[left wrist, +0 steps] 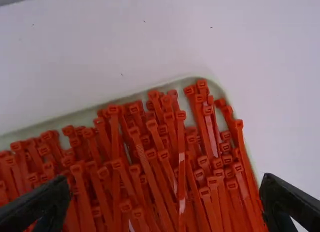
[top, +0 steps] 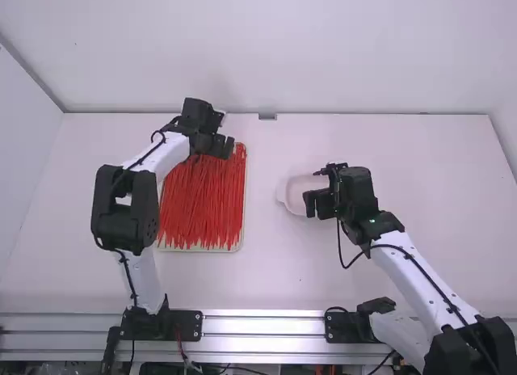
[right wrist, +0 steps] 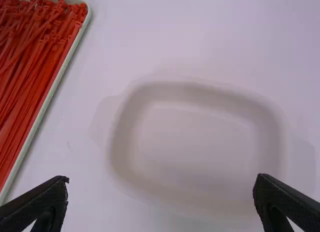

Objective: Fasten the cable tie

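A heap of orange cable ties lies in a pale tray left of the table's middle. My left gripper hovers open over the tray's far end, and in the left wrist view the tie heads lie between its two black fingertips, untouched. My right gripper stands open over a white empty dish right of the tray. The right wrist view looks down into the dish, with the ties off to one side.
The tray's rounded corner lies near bare white table. A small grey tab sits at the table's far edge. White walls close the table in at the back and left.
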Tool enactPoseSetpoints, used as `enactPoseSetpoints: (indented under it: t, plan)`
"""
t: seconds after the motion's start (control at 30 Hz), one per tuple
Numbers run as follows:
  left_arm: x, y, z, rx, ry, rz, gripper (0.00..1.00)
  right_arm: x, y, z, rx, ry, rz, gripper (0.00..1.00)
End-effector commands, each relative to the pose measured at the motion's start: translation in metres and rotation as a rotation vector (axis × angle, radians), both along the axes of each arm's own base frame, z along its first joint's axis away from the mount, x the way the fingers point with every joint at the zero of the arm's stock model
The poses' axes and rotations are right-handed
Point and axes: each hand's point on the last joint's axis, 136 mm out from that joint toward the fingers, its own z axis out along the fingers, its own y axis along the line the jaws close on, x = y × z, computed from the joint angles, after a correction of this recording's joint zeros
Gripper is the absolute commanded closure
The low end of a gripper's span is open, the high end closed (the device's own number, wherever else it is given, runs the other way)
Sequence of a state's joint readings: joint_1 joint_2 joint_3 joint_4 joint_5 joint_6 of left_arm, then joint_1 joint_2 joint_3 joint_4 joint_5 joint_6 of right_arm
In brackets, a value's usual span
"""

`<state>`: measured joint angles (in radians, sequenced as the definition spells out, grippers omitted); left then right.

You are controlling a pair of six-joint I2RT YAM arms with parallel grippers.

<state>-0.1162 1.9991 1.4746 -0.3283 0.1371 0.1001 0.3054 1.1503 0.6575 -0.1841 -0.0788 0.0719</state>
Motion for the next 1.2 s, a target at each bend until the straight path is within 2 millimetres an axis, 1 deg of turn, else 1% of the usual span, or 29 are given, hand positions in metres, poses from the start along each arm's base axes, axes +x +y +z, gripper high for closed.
enactPoseSetpoints:
  t: [0.0, 0.03, 0.13, 0.2, 0.27, 0.5, 0.73, 0.8, 0.83, 0.9, 0.93, 0.97, 1.1, 1.17]
  plan:
    - [0.0, -0.001, -0.007, -0.017, 0.019, 0.02, 0.05, 0.008, 0.003, 0.013, 0.008, -0.029, 0.003, 0.01]
    - [0.0, -0.002, -0.008, -0.01, 0.011, -0.001, 0.11, 0.008, 0.003, 0.013, 0.007, -0.028, 0.003, 0.01]
    - [-0.001, -0.011, -0.011, -0.008, -0.018, -0.102, 0.17, 0.007, 0.003, 0.012, 0.006, -0.026, 0.002, 0.01]
    - [-0.003, -0.016, -0.015, -0.011, -0.036, -0.149, 0.17, 0.007, 0.003, 0.012, 0.006, -0.024, 0.003, 0.01]
    - [-0.002, -0.015, -0.017, -0.006, -0.044, -0.14, 0.15, 0.007, 0.003, 0.012, 0.005, -0.024, 0.002, 0.01]
    - [-0.004, -0.015, -0.024, -0.007, -0.048, -0.141, 0.13, 0.007, 0.003, 0.012, 0.006, -0.025, 0.002, 0.01]
    - [-0.01, -0.014, -0.032, -0.027, -0.02, -0.106, 0.12, 0.007, 0.003, 0.012, 0.006, -0.024, 0.003, 0.01]
    - [-0.012, -0.004, -0.038, -0.019, 0.007, -0.021, 0.12, 0.007, 0.003, 0.012, 0.006, -0.024, 0.003, 0.01]
    - [-0.012, -0.003, -0.039, -0.017, 0.01, -0.007, 0.12, 0.007, 0.003, 0.012, 0.006, -0.024, 0.003, 0.01]
    - [-0.013, 0.007, -0.042, 0.0, 0.024, 0.066, 0.12, 0.007, 0.003, 0.012, 0.006, -0.024, 0.003, 0.01]
    - [-0.013, 0.012, -0.043, 0.008, 0.027, 0.107, 0.14, 0.007, 0.003, 0.012, 0.006, -0.024, 0.003, 0.01]
    - [-0.013, 0.012, -0.043, 0.011, 0.027, 0.11, 0.14, 0.007, 0.003, 0.012, 0.006, -0.024, 0.003, 0.01]
    - [-0.011, 0.013, -0.043, 0.013, 0.022, 0.115, 0.28, 0.007, 0.003, 0.012, 0.006, -0.025, 0.002, 0.01]
    - [-0.011, 0.013, -0.042, 0.013, 0.019, 0.114, 0.33, 0.007, 0.003, 0.012, 0.006, -0.024, 0.002, 0.01]
